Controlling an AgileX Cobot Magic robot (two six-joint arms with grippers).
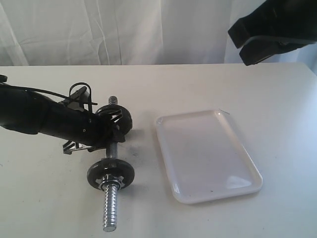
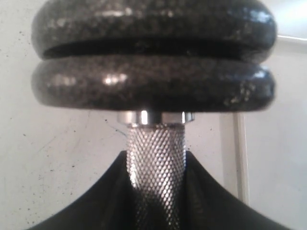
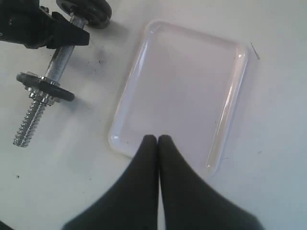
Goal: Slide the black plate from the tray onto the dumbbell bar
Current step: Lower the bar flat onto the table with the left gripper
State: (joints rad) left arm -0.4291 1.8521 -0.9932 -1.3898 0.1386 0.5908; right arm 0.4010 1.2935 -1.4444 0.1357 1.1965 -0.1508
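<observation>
Two tools: left tool point(image 1: 115, 134) clamps dumbbell bar point(image 1: 110, 208) mid-shaft; right tool point(image 3: 158, 139) fully closed, empty, in air.

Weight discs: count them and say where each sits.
3. Two grey discs sit side by side at the dumbbell bar's far end; the black plate sits near its threaded near end. The tray holds none.

The place looked like a robot laboratory. A plain white desk point(image 1: 277, 99) carried a white tray point(image 1: 208, 153), a white curtain point(image 1: 124, 29) hung as backdrop behind the tray, and a black robot arm point(image 1: 54, 121) reached in left of the tray.
</observation>
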